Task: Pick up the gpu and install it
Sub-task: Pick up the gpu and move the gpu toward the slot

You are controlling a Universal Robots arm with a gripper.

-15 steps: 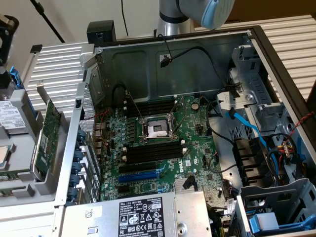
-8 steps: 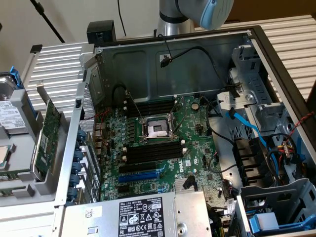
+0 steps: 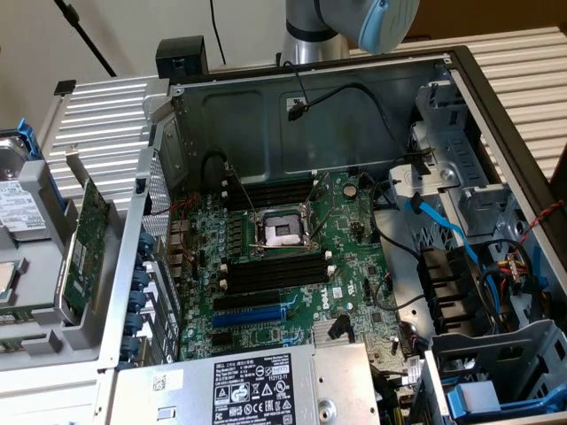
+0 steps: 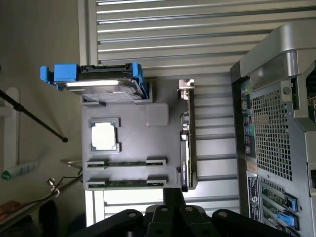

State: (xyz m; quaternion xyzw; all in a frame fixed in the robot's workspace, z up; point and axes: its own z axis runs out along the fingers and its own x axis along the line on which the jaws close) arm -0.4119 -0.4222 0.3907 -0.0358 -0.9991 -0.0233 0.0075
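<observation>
The gpu (image 3: pixel 86 246) (image 4: pixel 186 148) stands on edge in a gray tray (image 4: pixel 129 139) beside the case (image 4: pixel 269 128). The jaws are pressed together, holding nothing.

An open case (image 3: pixel 266 115) lies on the slatted counter (image 3: pixel 106 115); inside the case sits a motherboard (image 3: pixel 345 239), its socket (image 3: pixel 282 232) between black memory sticks (image 3: pixel 275 270); a power supply (image 3: pixel 257 385) too; just beside the case, a grey tray (image 4: pixel 133 143) holds a hard drive (image 4: pixel 106 84) and a chip (image 4: pixel 104 136).

gpu (image 3: pixel 86 243) in tray (image 4: pixel 131 143), beside case (image 3: pixel 248 115)
</observation>
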